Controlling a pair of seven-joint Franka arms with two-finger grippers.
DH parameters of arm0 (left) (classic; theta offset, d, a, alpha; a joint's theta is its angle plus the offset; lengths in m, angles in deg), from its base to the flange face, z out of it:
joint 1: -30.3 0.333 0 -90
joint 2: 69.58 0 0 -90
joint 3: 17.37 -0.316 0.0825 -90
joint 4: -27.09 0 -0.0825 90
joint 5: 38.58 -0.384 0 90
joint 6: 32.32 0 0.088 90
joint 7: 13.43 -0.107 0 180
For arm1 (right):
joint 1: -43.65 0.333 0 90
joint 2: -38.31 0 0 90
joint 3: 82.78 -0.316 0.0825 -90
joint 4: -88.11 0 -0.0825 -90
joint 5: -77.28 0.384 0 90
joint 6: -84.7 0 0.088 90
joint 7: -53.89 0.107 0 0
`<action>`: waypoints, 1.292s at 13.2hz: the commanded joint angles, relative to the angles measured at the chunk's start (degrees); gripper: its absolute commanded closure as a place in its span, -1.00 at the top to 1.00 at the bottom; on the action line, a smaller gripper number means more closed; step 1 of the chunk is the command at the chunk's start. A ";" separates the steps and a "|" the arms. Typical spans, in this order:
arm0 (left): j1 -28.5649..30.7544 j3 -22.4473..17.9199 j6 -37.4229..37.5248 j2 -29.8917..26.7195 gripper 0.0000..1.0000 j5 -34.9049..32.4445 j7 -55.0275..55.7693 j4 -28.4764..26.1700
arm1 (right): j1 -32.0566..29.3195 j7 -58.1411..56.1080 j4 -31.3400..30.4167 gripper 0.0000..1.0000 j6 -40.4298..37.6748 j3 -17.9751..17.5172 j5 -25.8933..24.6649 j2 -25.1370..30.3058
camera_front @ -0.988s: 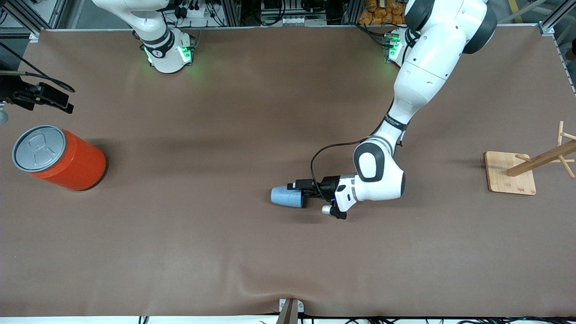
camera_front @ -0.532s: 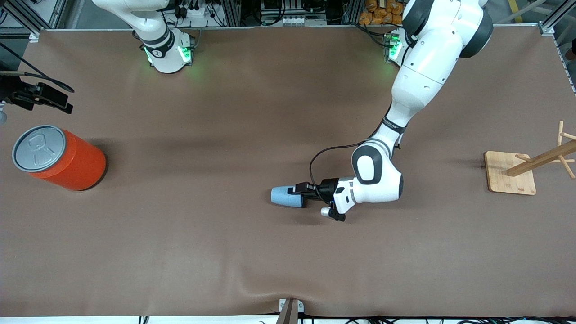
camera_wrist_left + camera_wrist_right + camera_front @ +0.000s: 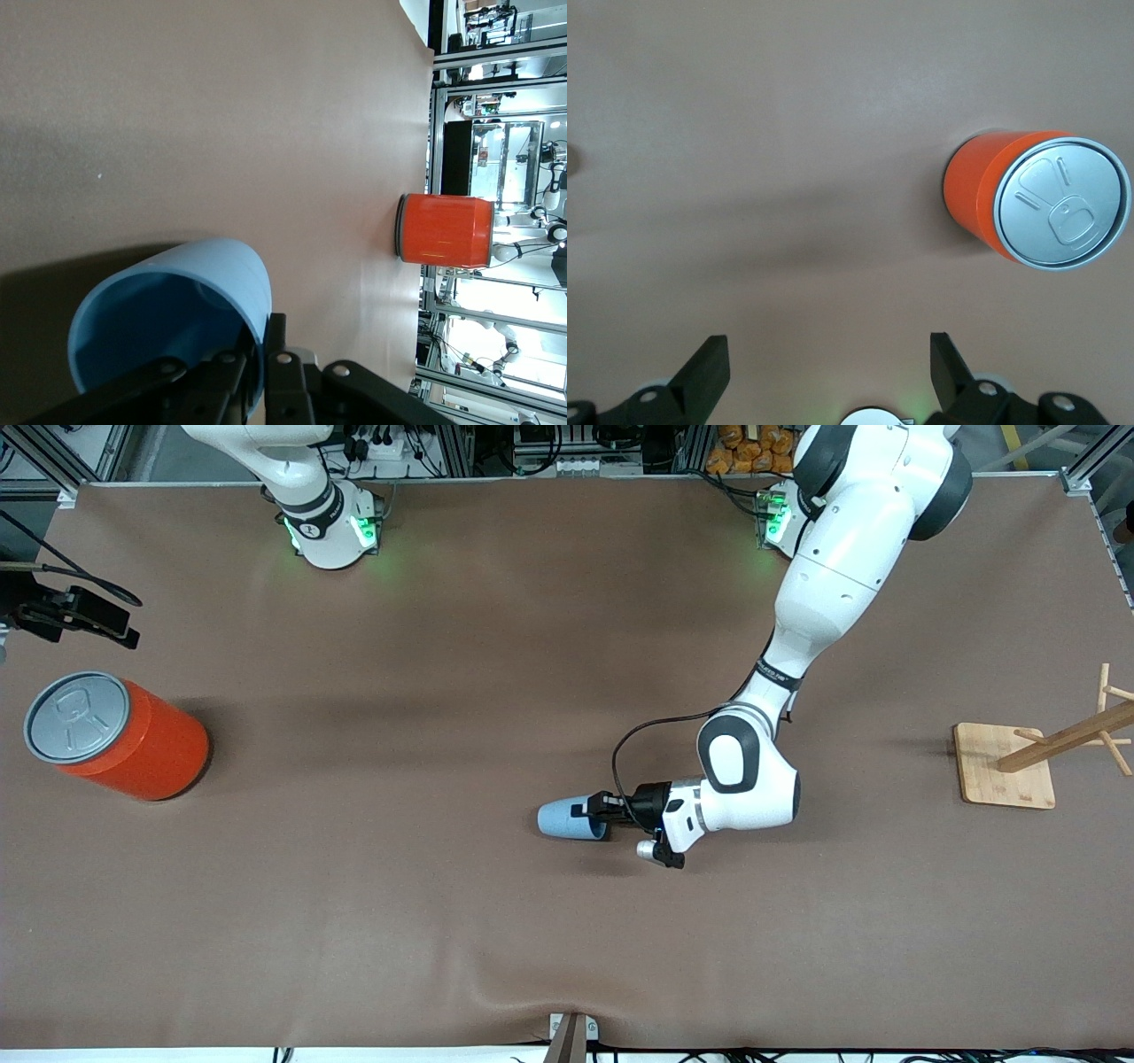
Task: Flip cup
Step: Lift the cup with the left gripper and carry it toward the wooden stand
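1. The light-blue cup (image 3: 567, 819) lay on its side on the brown table (image 3: 443, 921) near the middle, its narrow base toward the right arm's end and its open rim toward the left arm's end. It was well apart from the orange can (image 3: 120, 735) at the right arm's end and from the wooden rack (image 3: 1032, 757) at the left arm's end.

2. A second earlier the left gripper (image 3: 592, 811) had stood at the rim with its fingers spread. By this moment it had pressed them together on the rim wall.

3. In the left wrist view one black finger (image 3: 279, 354) sat against the outside of the cup (image 3: 177, 328) at the rim, while the other finger reached into the mouth, so the wall was pinched between them.

4. In the front view the cup had shifted very slightly toward the left arm's end as the grip settled. It appeared to rest on the table, not lifted.

5. Judging from this, the grasp step looked complete. The flip itself was not yet done, since the cup was on its side. Raising it and turning the wrist would be the likely next step. A thin rim pinch could let the cup swivel.

6. The right gripper (image 3: 828, 372) waited with its fingers wide apart and empty, high above the table near the orange can (image 3: 1036, 199).
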 commanded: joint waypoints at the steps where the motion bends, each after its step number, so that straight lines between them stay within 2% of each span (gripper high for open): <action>1: 0.40 -0.45 2.34 -4.02 -1.00 0.06 4.82 -0.33 | -0.97 -0.51 0.98 1.00 -1.33 -0.71 -0.88 0.00; 3: 0.40 -0.63 3.75 -7.71 -1.00 -1.34 10.71 -0.41 | -1.05 -2.45 1.24 1.00 -1.68 -0.62 -0.88 0.01; 8: 2.76 -0.89 7.17 -20.11 -1.00 -20.28 30.75 -3.58 | -1.06 -2.45 1.24 1.00 -1.68 -0.62 -0.88 0.01; 10: 5.31 -0.81 9.03 -24.32 -1.00 -29.35 32.80 -6.20 | -0.97 -2.45 1.24 1.00 -1.77 -0.71 -0.88 0.01; 13: 9.18 -0.89 11.58 -29.60 -1.00 -38.75 32.89 -10.77 | -0.97 -2.45 1.24 1.00 -1.77 -0.62 -0.88 -0.08; 15: 10.94 -0.98 11.76 -33.46 -1.00 -48.23 33.15 -15.42 | -0.97 -2.45 1.24 1.00 -1.77 -0.71 -0.88 -0.08; 17: 14.79 -0.81 11.59 -35.15 -1.00 -52.67 33.16 -20.43 | -0.97 -2.45 1.24 1.00 -1.77 -0.71 -0.88 -0.08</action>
